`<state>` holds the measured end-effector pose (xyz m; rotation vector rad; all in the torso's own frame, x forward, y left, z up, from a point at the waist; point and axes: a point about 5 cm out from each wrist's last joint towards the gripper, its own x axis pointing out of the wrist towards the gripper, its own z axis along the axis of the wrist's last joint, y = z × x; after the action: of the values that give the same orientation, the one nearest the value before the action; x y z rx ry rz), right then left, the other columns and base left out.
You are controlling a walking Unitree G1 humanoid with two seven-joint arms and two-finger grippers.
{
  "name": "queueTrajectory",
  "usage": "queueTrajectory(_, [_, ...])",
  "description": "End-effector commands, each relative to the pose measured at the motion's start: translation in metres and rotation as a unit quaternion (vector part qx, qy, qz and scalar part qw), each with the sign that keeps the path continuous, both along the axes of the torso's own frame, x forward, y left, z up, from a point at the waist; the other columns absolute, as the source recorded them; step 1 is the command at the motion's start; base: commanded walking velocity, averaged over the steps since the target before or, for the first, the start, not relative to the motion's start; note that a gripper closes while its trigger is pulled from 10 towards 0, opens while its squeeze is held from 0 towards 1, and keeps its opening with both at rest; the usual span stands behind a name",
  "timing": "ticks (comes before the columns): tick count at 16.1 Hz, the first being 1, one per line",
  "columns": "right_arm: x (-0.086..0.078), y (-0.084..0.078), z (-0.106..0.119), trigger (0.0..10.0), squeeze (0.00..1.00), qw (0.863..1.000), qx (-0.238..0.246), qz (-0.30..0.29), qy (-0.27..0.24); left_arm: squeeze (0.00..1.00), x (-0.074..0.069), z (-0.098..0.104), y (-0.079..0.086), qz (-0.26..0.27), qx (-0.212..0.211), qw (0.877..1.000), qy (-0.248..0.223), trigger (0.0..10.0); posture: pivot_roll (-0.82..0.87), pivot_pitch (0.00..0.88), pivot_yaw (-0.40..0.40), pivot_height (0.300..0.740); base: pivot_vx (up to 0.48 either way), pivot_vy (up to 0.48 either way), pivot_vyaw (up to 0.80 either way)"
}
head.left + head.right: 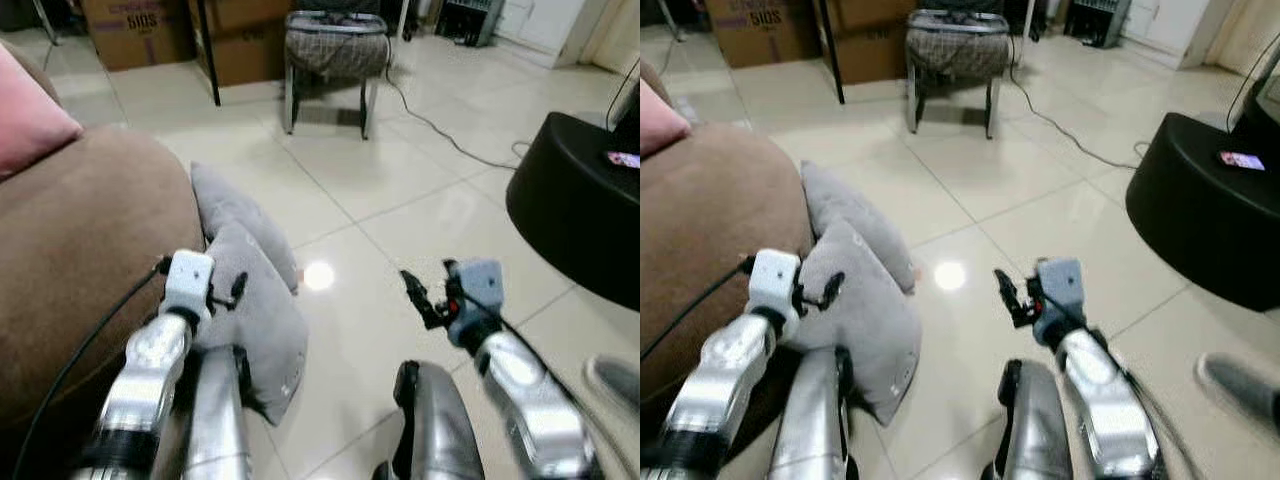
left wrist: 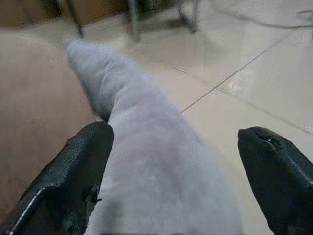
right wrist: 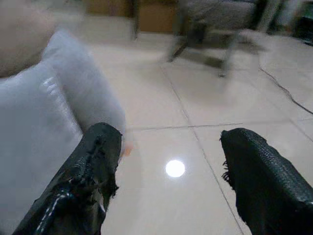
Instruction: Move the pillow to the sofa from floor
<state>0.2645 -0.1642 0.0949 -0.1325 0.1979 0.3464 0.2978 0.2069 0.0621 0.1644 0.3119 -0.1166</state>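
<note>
Left gripper [image 2: 173, 176], fingers spread, hangs over grey pillow [image 1: 255, 300].

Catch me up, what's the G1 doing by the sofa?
It is going for the grey pillow, which lies on the tiled floor leaning against the brown sofa. The left gripper is open and straddles the pillow's upper edge, not yet closed on it. The right gripper is open too, over bare floor beside the pillow.

Bright, even light; 1 glare spot on tiles [image 1: 318, 276]; wrist views blurred (softly).
</note>
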Motion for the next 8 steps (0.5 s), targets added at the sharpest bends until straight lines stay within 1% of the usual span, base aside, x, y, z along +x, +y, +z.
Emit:
queueTrajectory(1, [0.002,-0.004,0.003,10.0,1.00,1.000,-0.014,0.016,0.012,1.00,0.001,-0.006,0.009,0.027,0.003,1.000,0.014,10.0,-0.03,0.000,-0.053,0.460,0.000,0.000,0.00])
queueTrajectory(2, [0.003,-0.005,0.007,10.0,1.00,0.999,0.005,0.032,0.018,1.00,0.003,-0.011,0.013,0.044,-0.004,0.999,0.023,10.0,-0.04,0.000,-0.062,0.460,0.000,0.000,0.00])
queueTrajectory(3, [0.005,-0.006,0.012,10.0,1.00,0.999,-0.004,0.045,0.007,1.00,0.004,-0.016,0.018,0.059,-0.012,0.998,0.036,10.0,-0.05,0.000,-0.068,0.460,0.000,0.000,0.00])
queueTrajectory(4, [0.007,-0.007,0.018,10.0,1.00,0.998,-0.018,0.063,-0.003,1.00,0.005,-0.021,0.023,0.069,-0.011,0.996,0.049,10.0,-0.07,0.000,-0.073,0.460,0.000,0.000,0.00])
queueTrajectory(5, [0.005,-0.004,0.027,10.0,1.00,0.995,0.009,0.095,-0.002,0.02,0.004,-0.025,0.026,0.077,0.001,0.995,0.059,10.0,-0.09,0.000,-0.082,0.460,0.000,0.000,0.00])
queueTrajectory(6, [0.001,-0.003,0.035,10.0,1.00,0.991,0.031,0.131,0.009,0.00,0.004,-0.027,0.029,0.085,0.006,0.994,0.062,10.0,-0.12,0.018,-0.088,0.460,0.000,0.000,0.00])
queueTrajectory(7, [-0.001,-0.003,0.044,10.0,1.00,0.987,0.041,0.155,0.018,0.00,0.008,-0.027,0.031,0.087,0.010,0.994,0.061,10.0,-0.14,0.036,-0.097,0.460,0.000,0.000,0.00])
queueTrajectory(8, [-0.005,-0.001,0.052,10.0,1.00,0.981,0.069,0.180,0.031,0.00,0.010,-0.026,0.035,0.096,0.022,0.993,0.060,10.0,-0.15,0.058,-0.105,0.460,0.000,0.000,0.00])
